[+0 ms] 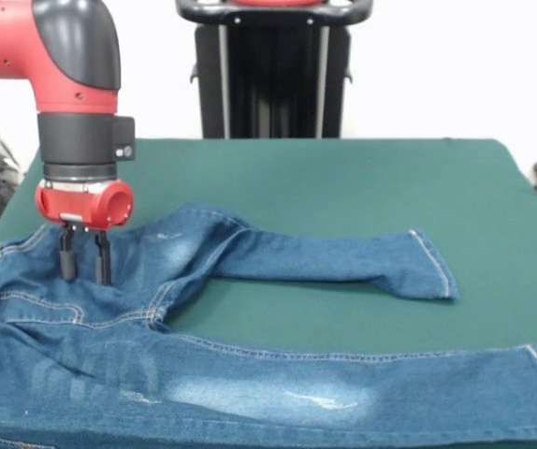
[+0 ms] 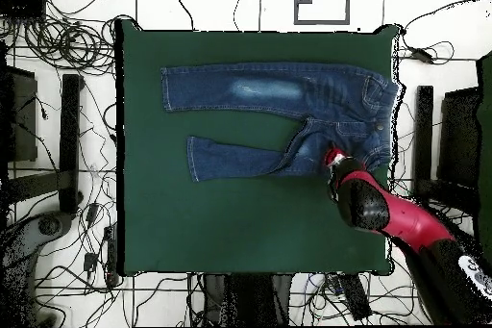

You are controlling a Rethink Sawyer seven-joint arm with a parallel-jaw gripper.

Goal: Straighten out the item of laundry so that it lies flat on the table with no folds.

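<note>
Front view, left to right, all placed against the jeans (image 1: 250, 374). Red and black Sawyer arm (image 1: 72, 94) comes down over the jeans' waist end at the left. Gripper (image 1: 85, 271) has two black fingers slightly spread, tips on or just above the denim near the crotch; contact unclear, nothing seen pinched. The jeans lie on the dark green table (image 1: 343, 178), waist at the left edge, both legs running right. Near leg long and straight with a faded pale patch (image 1: 268, 398). Far leg angled, shorter, hem (image 1: 434, 265) ending well short of the near leg's hem; ripples where it meets the seat. Bare green felt between the legs and beyond the jeans. Behind the table a black pedestal (image 1: 273, 70) against a white wall. Overhead view: jeans (image 2: 279, 88) sit toward the far half of the table (image 2: 240, 228), cables (image 2: 58, 40) on the white floor all round.
</note>
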